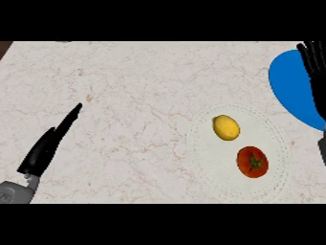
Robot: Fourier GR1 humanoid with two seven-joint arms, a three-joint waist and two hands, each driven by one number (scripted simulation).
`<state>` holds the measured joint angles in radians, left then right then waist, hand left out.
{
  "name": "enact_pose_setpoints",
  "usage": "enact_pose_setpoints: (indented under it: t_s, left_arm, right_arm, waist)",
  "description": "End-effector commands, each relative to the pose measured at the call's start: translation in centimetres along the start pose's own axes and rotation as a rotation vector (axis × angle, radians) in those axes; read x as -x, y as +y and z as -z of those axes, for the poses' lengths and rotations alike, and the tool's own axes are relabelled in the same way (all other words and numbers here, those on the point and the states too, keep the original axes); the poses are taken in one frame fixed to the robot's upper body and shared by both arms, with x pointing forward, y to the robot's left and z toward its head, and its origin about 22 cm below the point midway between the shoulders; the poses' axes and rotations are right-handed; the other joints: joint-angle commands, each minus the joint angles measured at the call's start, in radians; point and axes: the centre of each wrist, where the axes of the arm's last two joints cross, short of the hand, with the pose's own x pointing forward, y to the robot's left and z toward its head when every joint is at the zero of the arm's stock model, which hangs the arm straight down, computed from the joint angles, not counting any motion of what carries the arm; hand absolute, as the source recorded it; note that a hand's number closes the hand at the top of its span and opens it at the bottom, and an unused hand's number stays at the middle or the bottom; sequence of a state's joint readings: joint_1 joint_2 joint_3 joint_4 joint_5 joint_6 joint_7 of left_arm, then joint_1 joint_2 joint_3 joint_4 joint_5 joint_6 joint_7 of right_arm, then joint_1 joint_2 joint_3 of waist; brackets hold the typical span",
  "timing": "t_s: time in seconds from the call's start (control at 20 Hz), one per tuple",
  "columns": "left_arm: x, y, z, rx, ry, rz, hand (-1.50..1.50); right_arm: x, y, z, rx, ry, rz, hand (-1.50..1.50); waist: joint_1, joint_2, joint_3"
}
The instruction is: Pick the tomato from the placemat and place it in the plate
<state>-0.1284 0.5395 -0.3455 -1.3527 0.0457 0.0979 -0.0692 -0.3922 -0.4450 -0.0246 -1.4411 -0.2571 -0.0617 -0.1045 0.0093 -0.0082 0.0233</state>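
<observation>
Pale marbled stone counter (137, 95) fills view. Round red tomato (253, 162) with dark green star-shaped stem lies on round whitish stitched placemat (271, 129), left of and below right hand (323, 81). Oval yellow lemon (226, 128) just beside tomato. Right hand spread, fingers straight, over blue round plate (287, 81). Left hand (49, 143) far left, fingers straight, pressed together, holding nothing.

1. I see the bench (123, 95) evenly and brightly lit, with no glare on its marbled top.
2. The tomato (253, 162) throws almost no shadow; beside it the placemat (278, 143) is so pale that it nearly merges with the bench.
3. Beyond the placemat, the black right hand (324, 76) reads as a flat dark shape.
</observation>
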Motion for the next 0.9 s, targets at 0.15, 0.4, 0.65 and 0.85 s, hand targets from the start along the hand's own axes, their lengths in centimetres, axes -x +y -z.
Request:
enact_pose_setpoints:
  t_s: [0.15,0.4,0.65,0.85]
  left_arm:
    - [0.0,0.6,0.2,-0.182,-0.031,-0.183,0.0]
    - [1.6,-0.6,-0.9,-0.216,0.018,-0.318,0.0]
    - [1.3,-0.9,-0.3,-0.231,-0.003,-0.366,0.0]
    - [1.9,0.5,-0.3,-0.226,-0.018,-0.366,0.0]
  right_arm:
    - [0.2,8.5,-1.8,0.181,0.091,0.117,1.5]
    - [3.4,4.8,-4.0,0.573,0.043,-0.293,-1.5]
    - [4.4,15.0,-10.7,0.637,-0.052,-0.284,-1.5]
    - [4.8,17.4,-14.7,0.688,-0.07,-0.41,-1.5]
  waist:
    - [-0.003,0.002,-0.026]
    - [-0.026,0.001,-0.031]
    - [-0.024,0.004,-0.024]
    - [-0.026,0.005,-0.025]
